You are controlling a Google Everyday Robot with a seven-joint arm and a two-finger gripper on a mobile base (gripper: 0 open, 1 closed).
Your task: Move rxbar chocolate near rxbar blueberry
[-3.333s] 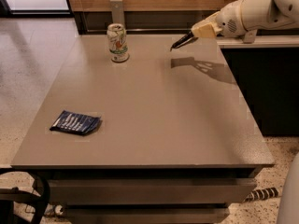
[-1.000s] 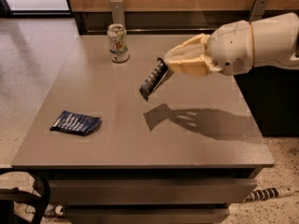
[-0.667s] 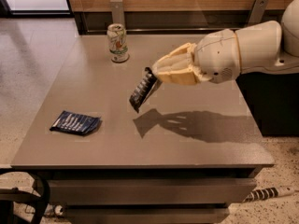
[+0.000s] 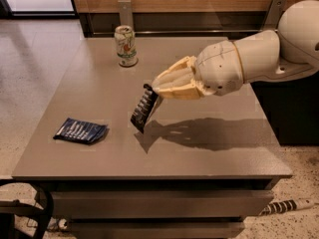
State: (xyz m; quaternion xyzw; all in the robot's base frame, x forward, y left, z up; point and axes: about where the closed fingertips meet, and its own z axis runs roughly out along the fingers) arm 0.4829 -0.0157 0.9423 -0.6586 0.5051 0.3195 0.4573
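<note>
The rxbar chocolate (image 4: pixel 144 108), a black wrapper with a row of white lettering, hangs tilted from my gripper (image 4: pixel 155 89), which is starting to open on its top end and holds it above the table's middle. The rxbar blueberry (image 4: pixel 79 130), a dark blue wrapper with white stripes, lies flat on the table (image 4: pixel 214 153) near the front left, to the left of the hanging bar and apart from it.
A drink can (image 4: pixel 125 45) stands upright at the back of the table. My arm (image 4: pixel 259 59) reaches in from the right. A wooden wall panel runs behind the table. Floor lies to the left and right.
My gripper has carried the chocolate bar from the back right of the table leftward and toward the front, closer to the blue wrapper. The can and the blue wrapper have not moved.
</note>
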